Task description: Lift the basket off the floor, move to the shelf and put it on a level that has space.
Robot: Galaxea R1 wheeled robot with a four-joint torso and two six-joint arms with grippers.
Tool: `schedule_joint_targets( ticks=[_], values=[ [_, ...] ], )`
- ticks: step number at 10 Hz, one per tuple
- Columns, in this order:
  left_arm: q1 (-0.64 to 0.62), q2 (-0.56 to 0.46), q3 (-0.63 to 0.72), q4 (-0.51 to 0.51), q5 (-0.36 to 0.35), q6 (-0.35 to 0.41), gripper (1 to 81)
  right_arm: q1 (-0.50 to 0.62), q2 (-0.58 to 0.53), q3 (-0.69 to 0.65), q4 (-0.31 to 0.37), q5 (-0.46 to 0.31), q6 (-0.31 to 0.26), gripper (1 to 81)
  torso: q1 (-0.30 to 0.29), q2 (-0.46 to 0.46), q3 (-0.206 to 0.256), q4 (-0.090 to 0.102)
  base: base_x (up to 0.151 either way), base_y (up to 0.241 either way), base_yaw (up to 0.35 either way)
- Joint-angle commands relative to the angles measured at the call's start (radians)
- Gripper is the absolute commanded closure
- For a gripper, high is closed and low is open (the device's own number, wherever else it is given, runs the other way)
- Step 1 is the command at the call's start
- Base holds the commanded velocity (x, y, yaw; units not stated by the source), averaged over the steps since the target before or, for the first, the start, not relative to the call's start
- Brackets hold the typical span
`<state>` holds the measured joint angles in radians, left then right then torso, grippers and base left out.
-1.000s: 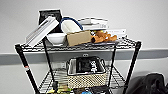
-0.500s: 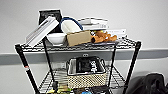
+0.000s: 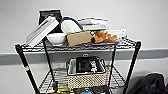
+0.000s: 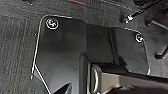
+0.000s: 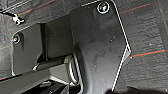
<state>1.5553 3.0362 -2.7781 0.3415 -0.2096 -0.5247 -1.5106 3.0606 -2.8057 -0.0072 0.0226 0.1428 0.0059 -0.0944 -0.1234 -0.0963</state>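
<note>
The basket [image 3: 86,80], beige wicker with a pale rim and black-and-white things inside, stands on the level [image 3: 53,79], the wire-grid tier second from the top of the shelf [image 3: 25,65]. It sits upright near the tier's front middle, and nothing grips it in the head view. The shelf is a black wire rack against a pale wall. Both wrist views look down on the floor [image 4: 15,50], dark ribbed carpet [image 5: 147,32], past the robot's own dark plates.
The top tier holds leaning books [image 3: 41,30], a white bowl [image 3: 56,38], a cardboard box [image 3: 78,38] and an orange toy [image 3: 103,37]. Colourful things [image 3: 62,90] lie on the tier below the basket. A black bag [image 3: 152,83] sits right of the rack. Dark furniture legs [image 4: 160,52] stand on the carpet.
</note>
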Motion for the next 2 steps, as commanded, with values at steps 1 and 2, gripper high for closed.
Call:
schedule_joint_targets(
  ticks=[1,2],
  values=[
    [-0.037,-0.003,-0.008,0.014,0.042,0.002,1.0,0.04,0.011,0.008,-0.019,-0.067,0.0,1.0,0.0,0.0,0.0,0.0,0.0,0.0,0.0],
    [-0.039,-0.003,-0.008,0.013,0.042,0.002,1.0,0.04,0.011,0.014,-0.019,-0.067,0.0,1.0,0.0,0.0,0.0,0.0,0.0,0.0,0.0]
  ],
)
